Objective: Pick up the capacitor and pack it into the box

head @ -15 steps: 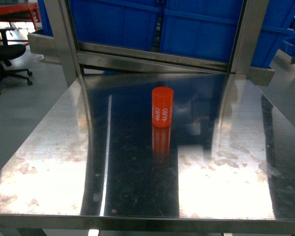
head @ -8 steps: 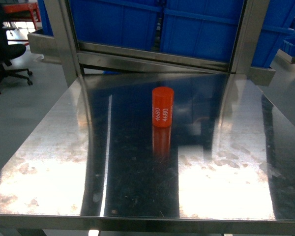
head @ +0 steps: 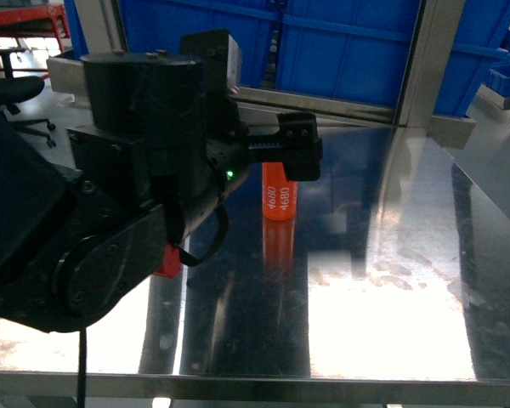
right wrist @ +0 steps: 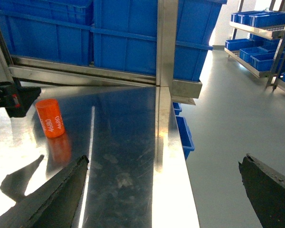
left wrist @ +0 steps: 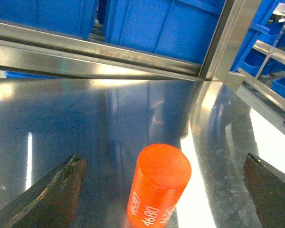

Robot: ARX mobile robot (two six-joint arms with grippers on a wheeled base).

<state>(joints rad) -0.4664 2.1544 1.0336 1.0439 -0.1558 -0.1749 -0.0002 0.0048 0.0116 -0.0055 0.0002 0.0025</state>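
A: What's hidden?

B: In the head view the left arm (head: pixel 110 212) fills the left half and covers the near left of the steel table (head: pixel 391 280). The left gripper (head: pixel 293 149) hides the top of the capacitor (head: pixel 280 202). The right gripper (right wrist: pixel 164 190) shows only in its own wrist view.

A: Room to move?

B: The table's right side and near edge are bare metal; blue bins (head: pixel 348 42) stand behind the far edge.

A: The capacitor?

B: Upright near the table's middle, bright orange, white "4680" on its side. It stands beyond the left gripper's spread fingers (left wrist: pixel 52 194), untouched. The right gripper's jaws are also wide apart, holding nothing.
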